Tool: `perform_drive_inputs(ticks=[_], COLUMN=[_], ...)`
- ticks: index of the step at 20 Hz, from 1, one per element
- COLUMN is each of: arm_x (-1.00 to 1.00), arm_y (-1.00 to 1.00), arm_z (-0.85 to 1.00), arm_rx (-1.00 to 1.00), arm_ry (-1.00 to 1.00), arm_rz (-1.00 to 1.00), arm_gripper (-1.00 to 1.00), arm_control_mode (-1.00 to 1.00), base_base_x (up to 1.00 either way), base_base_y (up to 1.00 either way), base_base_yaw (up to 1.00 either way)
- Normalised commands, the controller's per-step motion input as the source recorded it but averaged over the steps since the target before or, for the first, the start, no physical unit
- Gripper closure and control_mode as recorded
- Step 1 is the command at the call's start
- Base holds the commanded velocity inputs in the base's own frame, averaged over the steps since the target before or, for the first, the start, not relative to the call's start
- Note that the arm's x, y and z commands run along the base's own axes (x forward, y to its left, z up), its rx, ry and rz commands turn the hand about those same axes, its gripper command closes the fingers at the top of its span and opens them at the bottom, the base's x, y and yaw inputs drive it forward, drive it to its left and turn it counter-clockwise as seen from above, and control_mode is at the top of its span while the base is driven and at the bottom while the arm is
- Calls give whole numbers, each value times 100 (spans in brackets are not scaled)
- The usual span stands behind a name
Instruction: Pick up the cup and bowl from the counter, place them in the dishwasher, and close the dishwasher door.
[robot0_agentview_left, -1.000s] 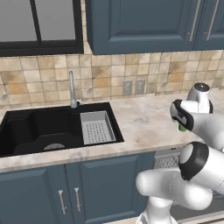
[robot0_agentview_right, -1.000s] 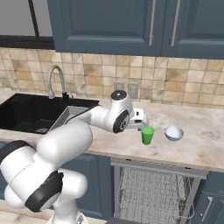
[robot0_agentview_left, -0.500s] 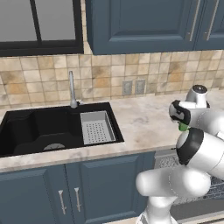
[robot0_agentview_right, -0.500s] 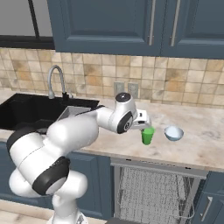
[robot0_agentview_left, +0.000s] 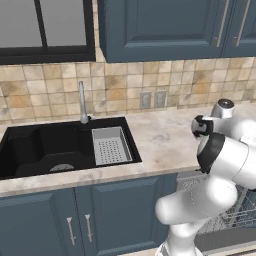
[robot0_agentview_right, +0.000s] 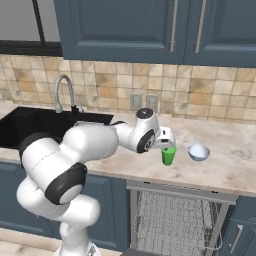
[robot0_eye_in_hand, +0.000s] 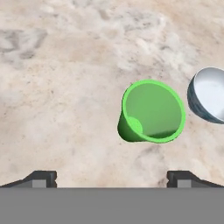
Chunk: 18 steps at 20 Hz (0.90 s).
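- You are at the first step, reaching for the cup, which stands upright on the counter with the bowl just beside it at three o'clock.
- The gripper hangs above, jaws spread wide and empty.
- Next, I judge, you must centre it (the cup sits toward one o'clock) and descend.

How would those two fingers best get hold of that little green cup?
Probably from above, one fingertip on each side of the green cup's wall just below the rim. It stands upright on the counter, mouth open, widening upward; the bowl sits close beside it, so avoid that side.
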Motion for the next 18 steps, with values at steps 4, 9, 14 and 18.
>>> perform_drive_inputs(ticks=[4,9,14,18], arm_x=[18,21,18,18], arm_y=[-11,-10,-9,-8], arm_z=[-12,-13,-13,-14], arm_rx=[0,0,0,0], arm_ry=[0,0,0,0], arm_rz=[0,0,0,0], arm_gripper=[-100,-100,-100,-100], arm_control_mode=[-100,-100,-100,-100], base_base_x=[0,0,0,0], base_base_y=[0,0,0,0], base_base_yaw=[0,0,0,0])
